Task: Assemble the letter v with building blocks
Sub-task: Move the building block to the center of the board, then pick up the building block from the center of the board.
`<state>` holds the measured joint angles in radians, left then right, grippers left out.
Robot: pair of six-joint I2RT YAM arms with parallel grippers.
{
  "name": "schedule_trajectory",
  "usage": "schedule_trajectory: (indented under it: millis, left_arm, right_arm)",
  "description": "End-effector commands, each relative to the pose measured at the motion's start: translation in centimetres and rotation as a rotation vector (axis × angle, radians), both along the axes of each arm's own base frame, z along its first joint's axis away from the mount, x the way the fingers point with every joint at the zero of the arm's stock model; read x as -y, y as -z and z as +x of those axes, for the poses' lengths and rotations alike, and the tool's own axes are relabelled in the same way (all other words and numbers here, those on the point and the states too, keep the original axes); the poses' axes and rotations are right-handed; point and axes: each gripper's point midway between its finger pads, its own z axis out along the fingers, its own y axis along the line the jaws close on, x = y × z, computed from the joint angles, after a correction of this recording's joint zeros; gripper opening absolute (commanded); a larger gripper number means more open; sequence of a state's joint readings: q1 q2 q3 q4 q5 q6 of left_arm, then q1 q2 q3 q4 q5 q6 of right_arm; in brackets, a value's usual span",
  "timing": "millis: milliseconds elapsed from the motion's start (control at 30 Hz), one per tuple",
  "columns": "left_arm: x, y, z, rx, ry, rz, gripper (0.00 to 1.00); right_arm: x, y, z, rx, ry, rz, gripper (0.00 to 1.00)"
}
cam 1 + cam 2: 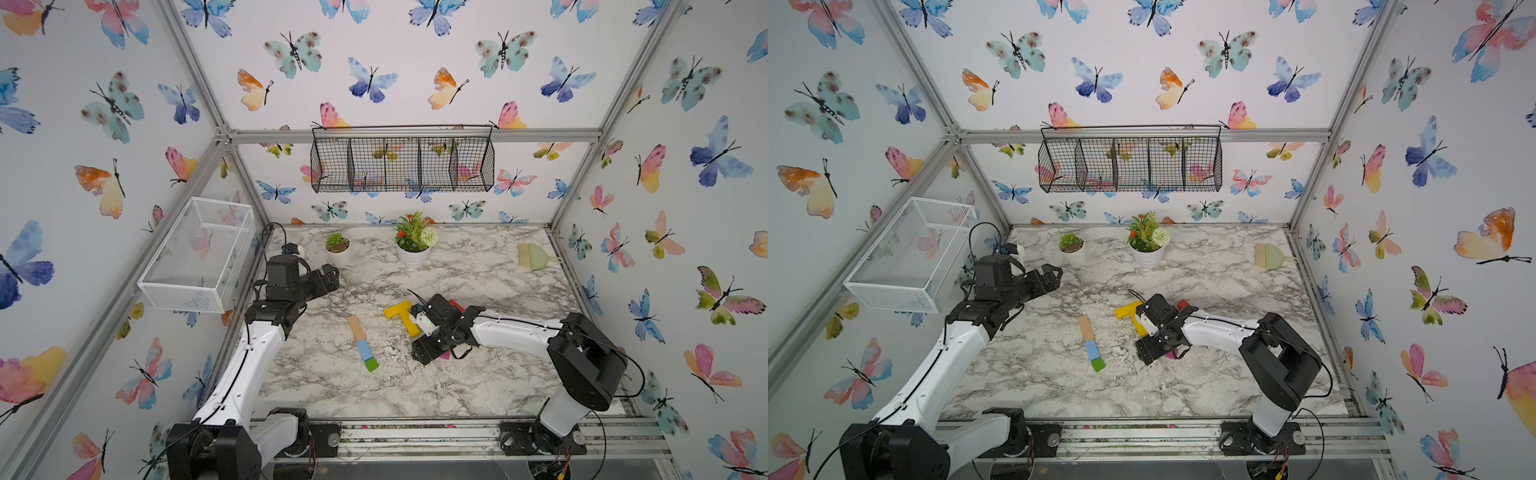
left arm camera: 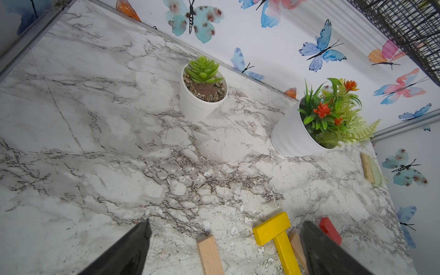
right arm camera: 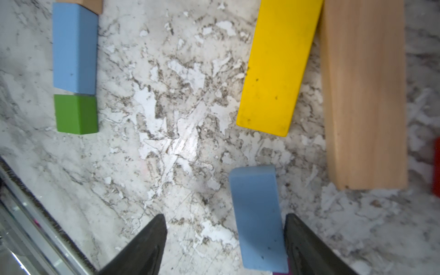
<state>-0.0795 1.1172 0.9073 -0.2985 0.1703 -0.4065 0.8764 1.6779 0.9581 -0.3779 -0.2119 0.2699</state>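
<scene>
Marble tabletop [image 1: 332, 395]: bare room lay in front of the green cube [image 1: 371, 364] ending the tan-and-blue row [image 1: 365, 350].
Right gripper [image 3: 224, 216]: unclenched, astride a light blue block [image 3: 257, 214], one finger beside it.
Left gripper [image 2: 226, 222]: spread wide, empty.
Magenta cube [image 1: 445, 355]: nearly hidden under the right wrist.

Two yellow bars [image 1: 397, 311], two tan bars [image 3: 364, 95], two light blue bars [image 3: 257, 219], one red bar [image 2: 329, 229], one green cube [image 1: 371, 364] and a sliver of one magenta block [image 1: 444, 355] are counted on the worktop [image 1: 478, 386]. Two potted plants [image 1: 413, 245], one brush [image 1: 534, 255] and two wire baskets [image 1: 402, 164] are also seen.
</scene>
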Motion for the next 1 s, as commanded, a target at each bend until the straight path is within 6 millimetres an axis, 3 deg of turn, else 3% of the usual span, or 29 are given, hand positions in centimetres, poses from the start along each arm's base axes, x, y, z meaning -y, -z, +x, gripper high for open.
schedule_trajectory:
  millis: [0,333,600,767,967]
  left_arm:
    - [0.0,-1.8,0.0,0.040,0.012,0.006,0.98]
    - [0.1,-1.6,0.0,0.034,0.017,0.003,0.98]
    - [0.4,-0.3,0.0,-0.043,0.044,0.031,0.99]
    - [2.2,0.0,-0.4,-0.073,0.078,0.095,0.99]
    - [8.5,2.8,-3.6,-0.247,0.231,0.223,1.00]
  right_arm:
    - [-1.1,-0.6,-1.1,-0.040,-0.016,0.055,0.79]
    - [-3.9,0.3,-2.3,-0.077,-0.047,0.086,0.79]
    - [-5.7,-1.4,-1.0,-0.031,-0.011,0.114,0.79]
    - [-2.3,-3.3,2.6,0.154,0.125,-0.040,0.82]
    - [5.1,-3.9,7.2,0.163,0.319,-0.097,0.84]
